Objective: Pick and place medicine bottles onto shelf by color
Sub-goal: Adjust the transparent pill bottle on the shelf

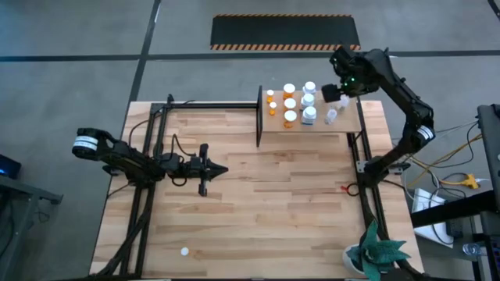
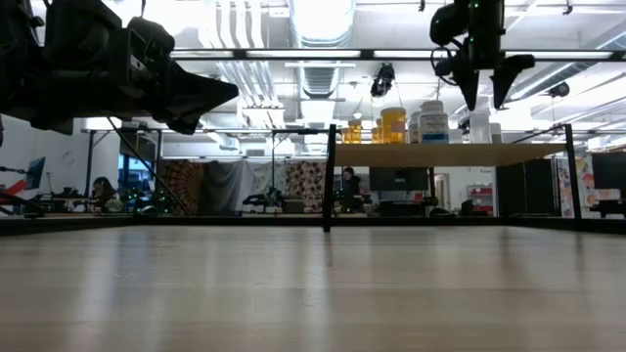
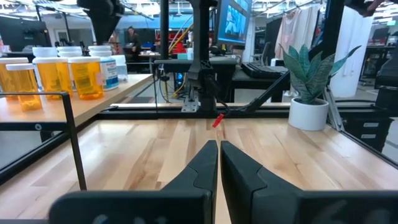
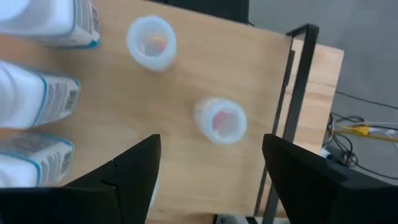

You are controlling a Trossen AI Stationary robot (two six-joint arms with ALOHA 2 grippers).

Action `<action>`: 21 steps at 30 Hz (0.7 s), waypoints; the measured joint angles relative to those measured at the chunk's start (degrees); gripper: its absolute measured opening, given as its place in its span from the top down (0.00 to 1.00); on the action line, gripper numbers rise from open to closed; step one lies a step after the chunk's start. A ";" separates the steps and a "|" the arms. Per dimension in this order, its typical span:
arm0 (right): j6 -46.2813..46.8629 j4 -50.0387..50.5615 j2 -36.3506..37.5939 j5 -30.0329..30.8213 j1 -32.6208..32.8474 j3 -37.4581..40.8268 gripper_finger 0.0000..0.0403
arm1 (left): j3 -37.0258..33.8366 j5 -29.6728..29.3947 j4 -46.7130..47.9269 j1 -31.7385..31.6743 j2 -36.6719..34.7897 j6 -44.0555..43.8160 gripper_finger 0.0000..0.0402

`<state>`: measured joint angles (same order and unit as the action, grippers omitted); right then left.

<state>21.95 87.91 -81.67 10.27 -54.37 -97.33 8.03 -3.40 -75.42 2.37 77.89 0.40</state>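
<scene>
The shelf (image 1: 355,117) stands at the table's far right, a light wood board on black posts. Orange medicine bottles (image 1: 290,105) stand on its left part. White ones (image 1: 309,101) stand in the middle, and two small clear ones (image 4: 221,120) (image 4: 151,42) on the right. My right gripper (image 1: 336,92) hangs open above the shelf's far right part, pointing steeply down. Its fingers (image 4: 134,168) stand just above the clear bottles and touch nothing. My left gripper (image 1: 221,169) is shut and level over the table's left middle, holding nothing.
A small white round thing (image 1: 185,251) lies on the table near the front left edge. A potted plant (image 1: 379,254) stands at the front right corner. A small red object (image 1: 344,187) sits by the right arm's base. The shelf's black posts (image 1: 259,117) rise from the tabletop.
</scene>
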 joint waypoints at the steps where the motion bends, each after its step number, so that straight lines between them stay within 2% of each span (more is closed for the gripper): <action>1: 0.10 -0.34 -0.33 0.00 0.00 0.01 0.32 | 0.00 0.02 0.00 0.00 0.00 0.00 1.00; 6: 2.37 -0.15 -2.59 -0.13 -0.43 0.28 0.31 | -0.02 0.07 -0.04 0.00 0.00 0.00 1.00; 12: 4.56 -0.28 -5.27 3.32 -0.81 0.47 0.35 | -0.02 0.13 -0.09 0.35 0.00 -0.02 1.00; 21: 8.05 0.38 -7.49 4.86 -0.83 0.53 0.36 | -0.21 0.26 -0.04 0.37 0.00 -0.02 1.00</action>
<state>30.00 88.29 -89.16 15.14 -55.20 -96.80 7.82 -3.14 -75.46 2.74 77.89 0.38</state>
